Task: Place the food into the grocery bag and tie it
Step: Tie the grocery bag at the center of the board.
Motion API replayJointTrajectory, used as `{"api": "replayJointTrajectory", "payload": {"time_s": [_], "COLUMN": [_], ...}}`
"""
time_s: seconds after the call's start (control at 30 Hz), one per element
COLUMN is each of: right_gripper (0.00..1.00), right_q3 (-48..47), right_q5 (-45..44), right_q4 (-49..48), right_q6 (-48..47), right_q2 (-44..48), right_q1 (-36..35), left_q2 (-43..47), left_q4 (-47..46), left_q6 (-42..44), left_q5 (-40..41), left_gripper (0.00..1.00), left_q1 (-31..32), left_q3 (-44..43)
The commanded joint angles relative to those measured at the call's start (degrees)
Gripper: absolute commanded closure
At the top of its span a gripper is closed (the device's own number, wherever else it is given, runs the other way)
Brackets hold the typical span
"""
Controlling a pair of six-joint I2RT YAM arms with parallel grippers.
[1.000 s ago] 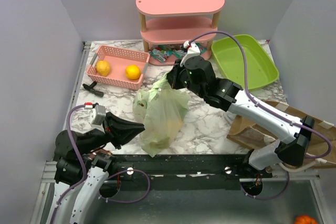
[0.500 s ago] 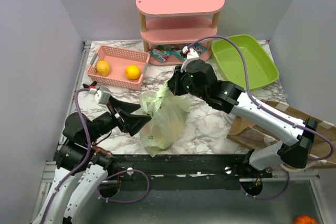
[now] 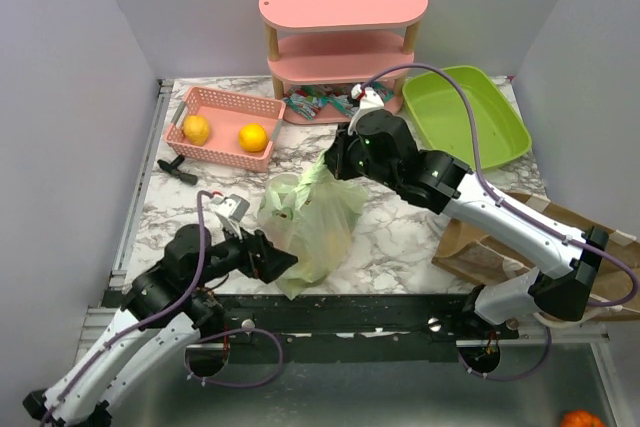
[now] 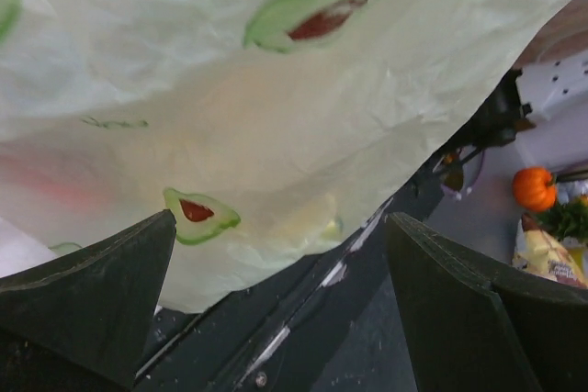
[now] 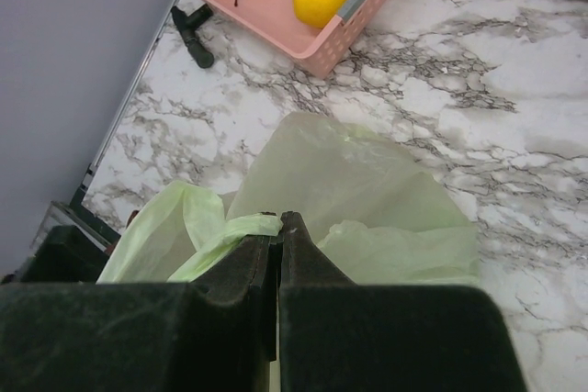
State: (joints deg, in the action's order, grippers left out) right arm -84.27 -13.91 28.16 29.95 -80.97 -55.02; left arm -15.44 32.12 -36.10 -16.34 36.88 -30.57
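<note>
Pink basket (image 3: 224, 133) back-left holds two yellow fruits (image 3: 253, 137). Green tray (image 3: 460, 112) sits back-right. Snack packets (image 3: 315, 104) lie on the pink shelf's (image 3: 340, 2) lowest level. Grocery bag (image 3: 312, 217) sits front-centre on the table: pale green w/ avocado prints, bulging, top bunched. Right gripper (image 5: 278, 222) is clenched on a twisted handle at the bag's top. Left gripper (image 3: 283, 259) is released, jaws wide, just beside the bag's lower left. Contents show as hazy yellow & reddish blurs thru the plastic, so can't tell which items. Brown paper bag (image 3: 500, 237) is partly hidden under the right arm.
</note>
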Motion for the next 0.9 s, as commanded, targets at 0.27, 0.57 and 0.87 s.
{"api": "replayJointTrajectory", "payload": {"time_s": [0.27,0.57,0.87], "right_gripper": [0.99,0.99,0.99], "right_q3": [-3.5,-2.9,-2.6], "right_q5": [-2.2,-1.4,-2.7], "right_q4": [3.5,3.2,4.8], "right_q6": [0.3,0.5,0.6], "right_q2": [-0.3,-0.3,0.7], "right_q1": [0.0,0.0,0.0], "left_q2": [-16.9,-22.9,-22.5], "left_q4": [0.0,-4.0,4.6], "left_q6": [-6.7,-9.5,-6.8], "left_q5": [29.2,34.9,43.5], "left_gripper": [0.01,0.43,1.00], "left_q1": [31.5,34.6,34.6], "left_q3": [-1.5,2.4,-3.4]}}
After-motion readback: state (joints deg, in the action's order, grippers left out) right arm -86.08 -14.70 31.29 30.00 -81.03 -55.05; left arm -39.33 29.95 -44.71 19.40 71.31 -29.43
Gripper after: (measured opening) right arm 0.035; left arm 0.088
